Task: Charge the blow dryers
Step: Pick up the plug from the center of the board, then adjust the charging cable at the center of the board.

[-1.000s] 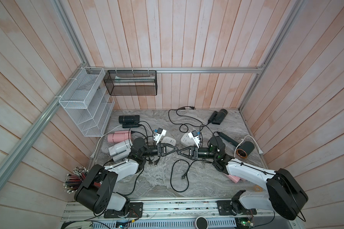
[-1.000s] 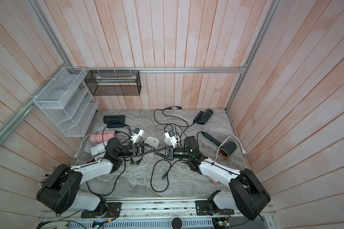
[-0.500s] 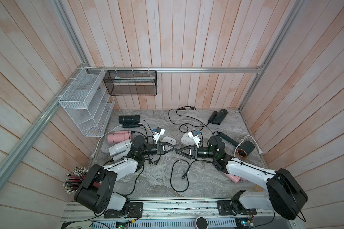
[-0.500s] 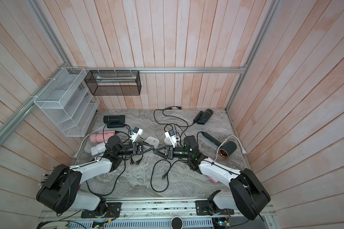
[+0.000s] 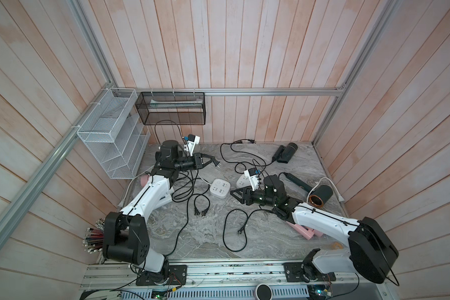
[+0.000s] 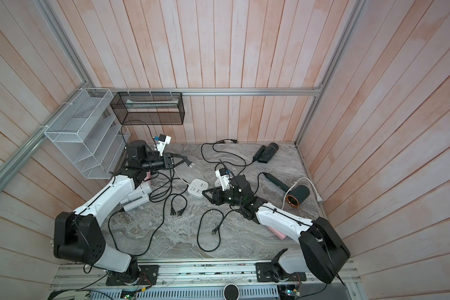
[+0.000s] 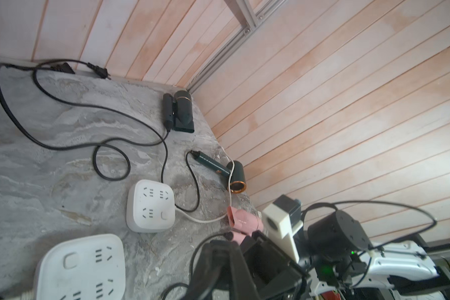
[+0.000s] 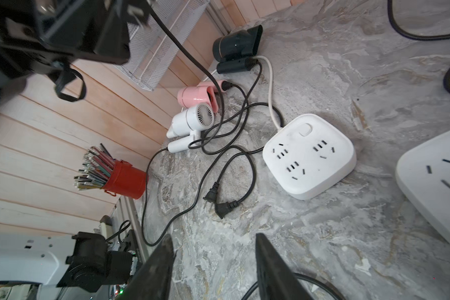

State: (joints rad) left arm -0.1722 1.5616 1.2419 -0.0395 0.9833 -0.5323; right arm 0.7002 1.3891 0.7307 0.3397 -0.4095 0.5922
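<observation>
**Top views:** In both top views the left claw (image 5: 212, 162) (image 6: 183, 161) hangs raised on the back-wall side of the white power strip (image 5: 220, 189). It is clamped tight on a black plug (image 5: 217, 164) whose prongs point sideways, not down at the sockets. The right claw (image 5: 235, 195) hangs well above the desk near the strip, jaws parted, holding nothing. No socket is filled. Two of the blow dryers (image 5: 287, 152), both dark, lie well beyond the strip on the right arm's side.

**Left wrist:** The strip (image 7: 81, 267) shows bare sockets, with a second strip (image 7: 150, 205) just past it. A pink dryer (image 7: 243, 220) lies farther off. The left claw itself shows at the bottom of the frame.

**Right wrist:** The right claw's fingers (image 8: 164, 265) stand apart over bare desk (image 8: 322, 246), the strip (image 8: 308, 155) just ahead. Past the strip a light grey dryer (image 8: 192, 120) lies among knotted cords.

The held plug's cord drops into that knot (which dryer it serves cannot be told), so a pull toward the strip may snag and drag a neighbour. The light strip, unbraced, could skate when pressed. A plug twisting in the grip would miss the slots.
</observation>
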